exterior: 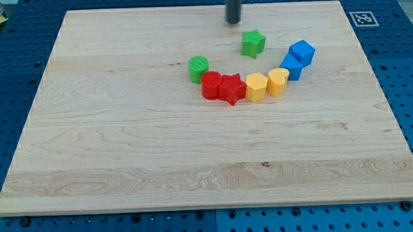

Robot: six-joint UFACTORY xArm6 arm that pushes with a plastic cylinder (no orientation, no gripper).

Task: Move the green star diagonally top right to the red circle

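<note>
The green star lies on the wooden board above and to the right of the red circle. My tip is above and to the left of the green star, a short gap away and not touching it. A red star touches the red circle on its right side.
A green circle sits just up-left of the red circle. A yellow hexagon-like block and a yellow rounded block continue the row rightward, then two blue blocks. The board's top edge is close behind my tip.
</note>
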